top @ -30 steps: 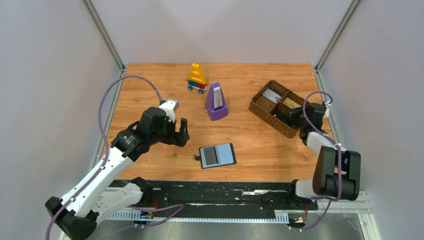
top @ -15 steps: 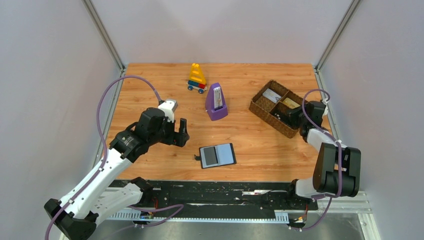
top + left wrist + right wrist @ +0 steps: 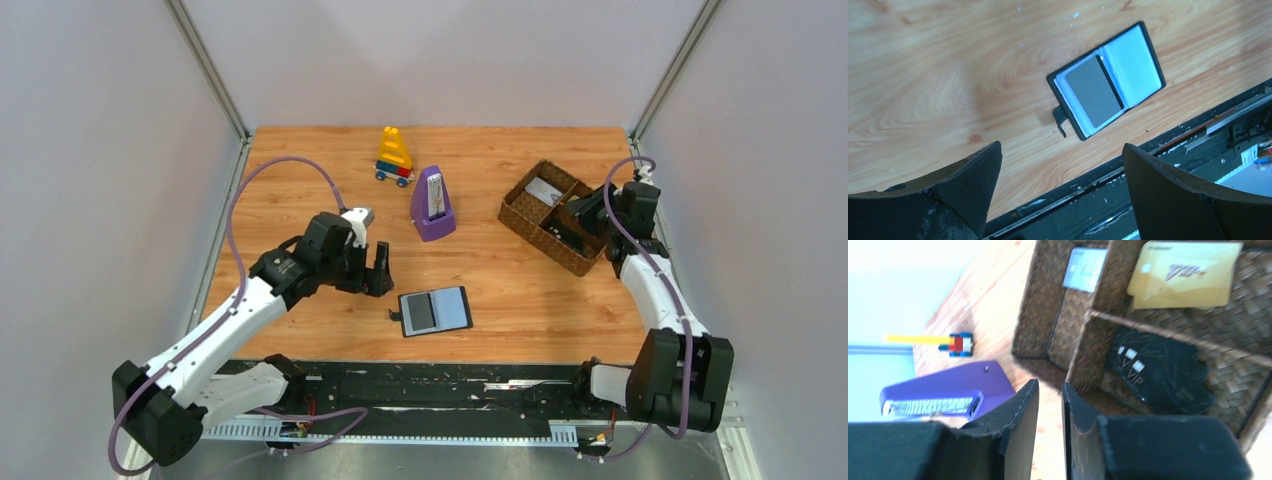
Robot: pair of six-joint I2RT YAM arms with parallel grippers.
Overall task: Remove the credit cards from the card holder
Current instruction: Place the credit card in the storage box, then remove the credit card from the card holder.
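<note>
The wallet (image 3: pixel 435 311) lies open and flat on the table (image 3: pixel 300 180) near its front edge, between the two arms, with a small strap tab (image 3: pixel 1060 120) sticking out from one short side. In the left wrist view the wallet (image 3: pixel 1107 86) shows two panels inside a black rim, one dark grey and one pale blue; I cannot tell whether either is a card. The left claw (image 3: pixel 380 272) hangs just beside the wallet on its far left, not touching it. Its fingers (image 3: pixel 968 185) are spread wide with nothing between them, and the wallet shows through the gap. The right claw (image 3: pixel 588 213) is over the tray (image 3: pixel 535 240) at the table's right side. In its wrist view the right claw (image 3: pixel 1049 390) has its fingers (image 3: pixel 1020 420) drawn nearly together, leaving only a narrow slit that holds nothing. The tray (image 3: pixel 1040 305) is brown and woven, and it is divided into three compartments with cards in each. A blue card (image 3: pixel 1083 270) lies in one, a gold card (image 3: pixel 1183 275) with dark print lies in the next, and black cards (image 3: pixel 1158 372) lie fanned in the third, the one closest to the right fingertips. Well apart from the wallet, a purple metronome (image 3: pixel 432 205) stands upright near the middle of the table. A small toy (image 3: pixel 394 157) of coloured blocks on wheels sits just behind it, toward the back edge.
</note>
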